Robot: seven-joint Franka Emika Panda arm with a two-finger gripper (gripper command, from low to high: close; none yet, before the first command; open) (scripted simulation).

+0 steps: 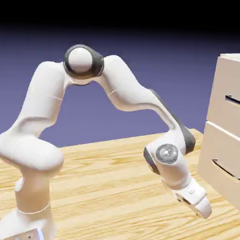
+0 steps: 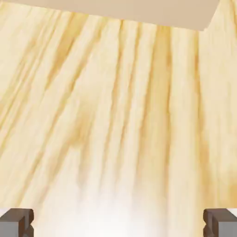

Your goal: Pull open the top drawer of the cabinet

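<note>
A pale wooden table (image 1: 104, 190) under a blue-violet backdrop carries the tall cream-beige cabinet (image 1: 229, 141) at right. The white arm's claw (image 1: 202, 210) hangs low and wide open, empty, near the lower front; the top drawer (image 1: 232, 100) sits above, shut. Risk: reaching level, it would catch the wrong handle.

Under me: counter (image 1: 104, 190), light wood, pale yellow planks with darker amber grain streaks running lengthwise. In my hand view the counter (image 2: 115, 115) fills nearly everything; the grain fades to near-white at the bottom edge, possibly glare. Behind: plain blue-violet backdrop (image 1: 144, 49), darkening to black along the top.
</note>
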